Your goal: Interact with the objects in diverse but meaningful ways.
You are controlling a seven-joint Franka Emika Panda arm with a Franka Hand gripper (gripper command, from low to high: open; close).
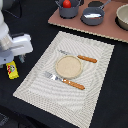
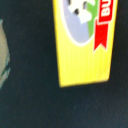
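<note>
Broadly, the exterior view shows the arm's gripper (image 1: 11, 56) low at nine o'clock over the dark bench (image 1: 30, 22), directly above the yellow packet (image 1: 12, 70), which lies flat just off the striped placemat (image 1: 95, 75). On the placemat sit a round plate (image 1: 68, 66), a fork (image 1: 63, 80) at its six o'clock and a knife (image 1: 78, 56) at its twelve. Up at twelve to one o'clock, on a pink board (image 1: 75, 25), a saucepan (image 1: 67, 10) holds the red tomato (image 1: 66, 3), beside a grey pan (image 1: 93, 16).

From the wrist view, the yellow packet (image 2: 84, 42) fills the frame close up, tilted slightly, its red mark and label visible. Little of the fingers shows in either view, but they are apart.

As for risk, the packet lies flat and thin; a descent off-centre would probably press one edge and skid it across the bench rather than grip it. It appears to sit just below the fingers, apart from them.
</note>
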